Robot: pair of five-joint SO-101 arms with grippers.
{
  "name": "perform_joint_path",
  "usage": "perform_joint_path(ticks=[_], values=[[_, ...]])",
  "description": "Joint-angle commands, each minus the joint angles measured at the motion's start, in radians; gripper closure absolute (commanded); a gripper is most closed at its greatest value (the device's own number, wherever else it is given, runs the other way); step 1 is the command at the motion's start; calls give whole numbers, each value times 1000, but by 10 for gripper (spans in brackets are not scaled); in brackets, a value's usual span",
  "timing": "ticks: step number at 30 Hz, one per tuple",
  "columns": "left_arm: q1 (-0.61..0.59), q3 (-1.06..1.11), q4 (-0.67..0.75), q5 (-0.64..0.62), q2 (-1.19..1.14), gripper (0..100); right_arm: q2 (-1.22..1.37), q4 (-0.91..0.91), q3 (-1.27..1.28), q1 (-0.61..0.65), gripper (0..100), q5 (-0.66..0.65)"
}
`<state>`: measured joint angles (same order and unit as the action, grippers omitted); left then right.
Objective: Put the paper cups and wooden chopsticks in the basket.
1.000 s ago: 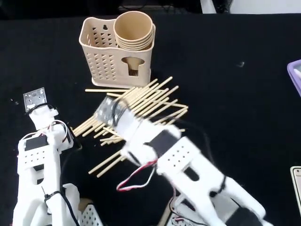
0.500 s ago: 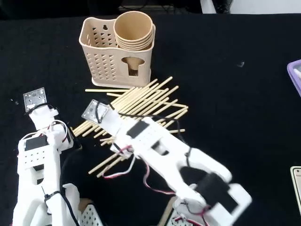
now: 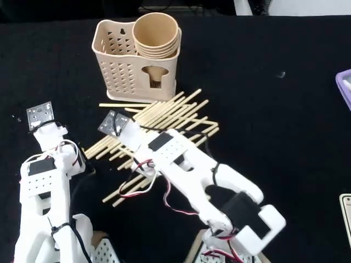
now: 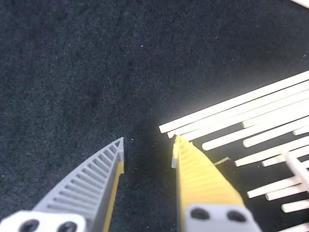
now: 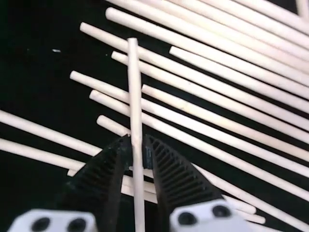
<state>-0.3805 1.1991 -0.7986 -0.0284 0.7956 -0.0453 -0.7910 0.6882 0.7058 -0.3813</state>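
A chopstick (image 5: 133,87) is being pinched by the right fingers (image 5: 166,169) amid the pile (image 3: 175,112) mid-worktop (image 3: 263,109). The left fingers (image 4: 198,174) are being held apart beside it (cups (image 3: 156,34) in the basket (image 3: 118,68), far edge).

No legible text, label or number anywhere.
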Motion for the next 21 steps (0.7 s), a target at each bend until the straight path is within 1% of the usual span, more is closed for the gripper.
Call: perform_joint_path(ticks=[1,4,7,11,14,17,21], values=[[-10,-4,15,-6,25,830,-93,-17,-48,-17,988,11],[-10,-4,15,-6,25,830,-113,-20,-47,-17,988,11],[-10,-4,15,-6,25,830,-168,-97,-88,-29,988,9],[-10,-4,15,-6,25,830,-338,-261,-232,-61,988,9],[-10,-4,15,-6,25,830,-449,-328,-375,-66,988,9],[-10,-4,15,-6,25,830,-472,-307,-521,-66,988,17],[-10,-4,15,-6,21,830,-440,-117,-638,-66,988,32]])
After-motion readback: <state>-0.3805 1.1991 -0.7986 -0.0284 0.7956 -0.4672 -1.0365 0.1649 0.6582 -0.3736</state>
